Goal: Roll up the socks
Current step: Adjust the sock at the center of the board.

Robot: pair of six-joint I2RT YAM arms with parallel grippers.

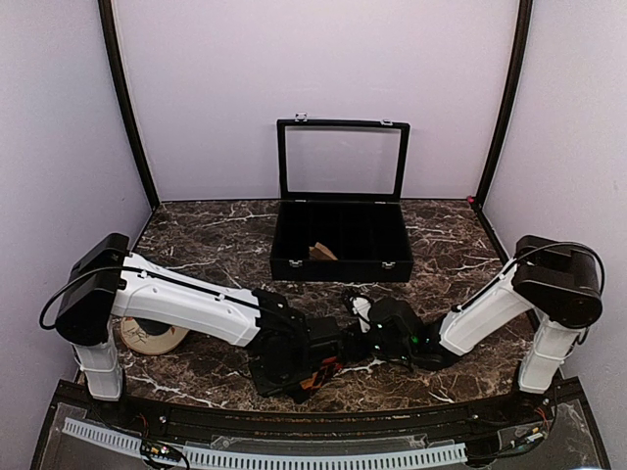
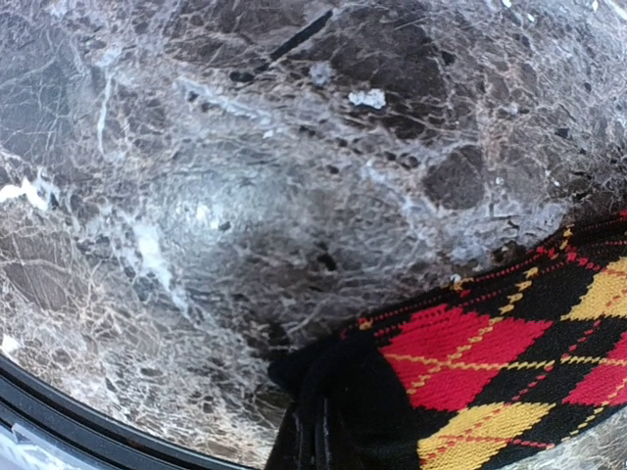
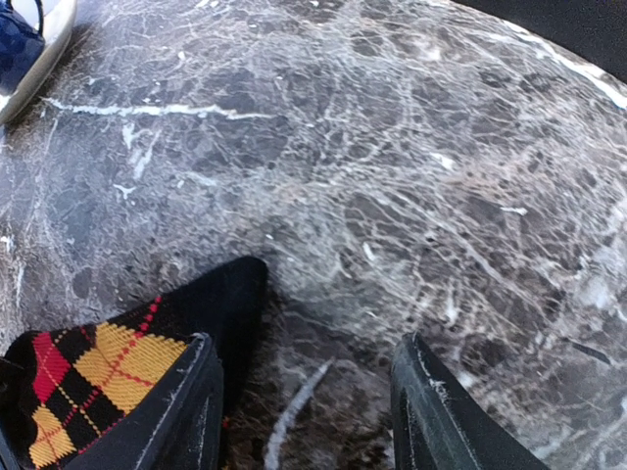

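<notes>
Now, sock: one argyle sock in red, yellow and black lies on the table near its front edge, between the two arms' tips; in the left wrist view it fills the lower right corner, flat on the marble.
Left end effector: low over the sock, touching or just above it; I cannot tell whether its fingers are apart or together, since neither view shows them clearly.
Right end effector: fingers spread apart with bare marble between them, gripping nothing; one finger lies across the sock, whose black end reaches past it.
Black case: behind the arms at mid-table, glass lid standing upright.
Light plate or shallow bowl with a dark blue thing in it: under the left arm, well apart from the sock.
</notes>
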